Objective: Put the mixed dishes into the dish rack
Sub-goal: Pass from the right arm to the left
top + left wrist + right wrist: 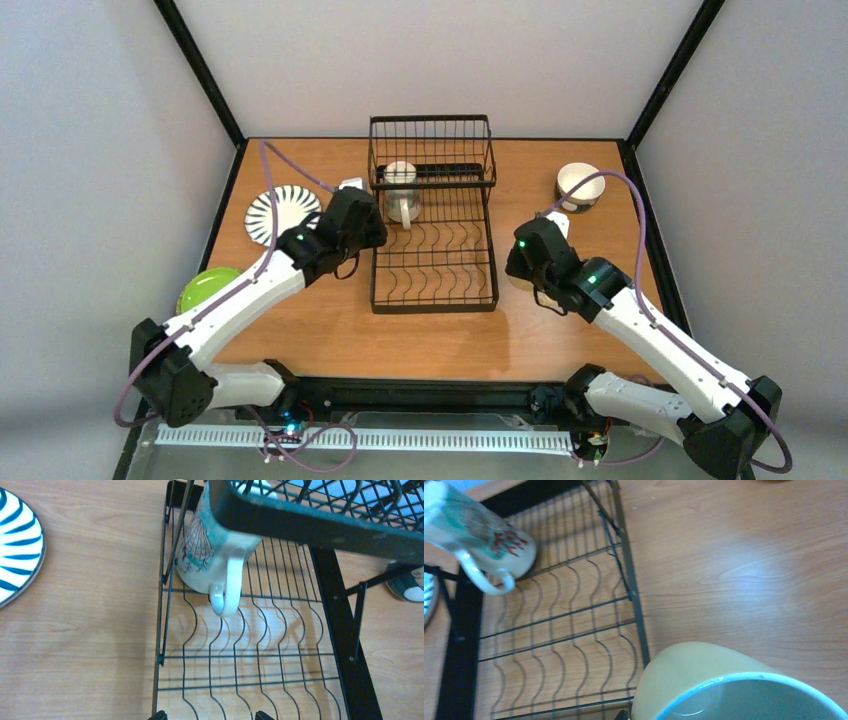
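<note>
**Printed mug in the rack, yellow mug in the right grip**

The black wire dish rack (433, 215) is a thin-rod rectangle with wavy plate slots across its floor and a taller mesh basket at its far end. It sits mid-counter, toward the far edge. A glossy cream ceramic mug with a teal and red print (215, 555) leans tilted on the slots under that basket, its looped handle pointing to the near edge.

The left end effector (210, 716) is released, its black tips spread wide just beside the rack's left side and grasping nothing. The right end effector (522, 262) is clenched on a smooth yellow ceramic mug with a pale blue-grey inside (694, 675). The mug is held off the counter beside the rack's right side, though the fingers are hidden.

A black-and-white striped round plate (283, 213) lies flat toward the far left of the counter. A lime-green round plate (207, 288) lies at the left edge, nearer the arms. A teal-and-white ceramic bowl with a cream inside (578, 183) stands in the far right corner.

The counter (330, 330) is matte orange-brown wood-grain laminate with black edging. Plain pale grey walls and black corner struts enclose it.
</note>
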Robot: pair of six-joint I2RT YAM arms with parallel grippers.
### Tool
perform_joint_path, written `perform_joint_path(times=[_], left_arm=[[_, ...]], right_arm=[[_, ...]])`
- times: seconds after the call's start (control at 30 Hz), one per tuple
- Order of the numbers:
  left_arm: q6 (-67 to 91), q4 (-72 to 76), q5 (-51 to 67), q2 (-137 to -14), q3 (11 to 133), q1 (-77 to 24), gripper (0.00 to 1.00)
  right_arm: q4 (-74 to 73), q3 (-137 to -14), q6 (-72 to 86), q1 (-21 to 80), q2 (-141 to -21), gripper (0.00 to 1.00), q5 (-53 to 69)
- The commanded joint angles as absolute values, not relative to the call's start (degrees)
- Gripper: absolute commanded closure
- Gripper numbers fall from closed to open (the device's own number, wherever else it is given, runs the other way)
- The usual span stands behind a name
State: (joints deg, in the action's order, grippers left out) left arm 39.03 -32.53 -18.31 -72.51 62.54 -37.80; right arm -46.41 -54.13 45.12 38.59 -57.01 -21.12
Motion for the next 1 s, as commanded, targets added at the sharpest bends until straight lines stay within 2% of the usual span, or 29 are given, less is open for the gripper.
perform_joint_path(times=[0.0,0.47,0.8,0.97], left_arm=[[41.0,-30.9,-13.3,-67.6,58.8,-38.2,0.0],[46.6,-15.5,3.2,-48.0,43.0,-38.2,0.0],[49.3,-7.3,9.8,-45.1,38.8,-38.2,0.0],[48.8,-3.0,11.4,-44.2,36.7,-38.2,0.0]], right_arm=[[-38.5,-55.6,43.5,38.2,-54.6,0.98,-15.8],[-15.7,-56.0,45.3,38.2,-55.3,0.98,-0.7],[-2.1,-57.2,49.0,38.2,-61.3,0.98,8.3],[1.2,-59.2,55.7,37.3,-65.1,0.98,12.1]])
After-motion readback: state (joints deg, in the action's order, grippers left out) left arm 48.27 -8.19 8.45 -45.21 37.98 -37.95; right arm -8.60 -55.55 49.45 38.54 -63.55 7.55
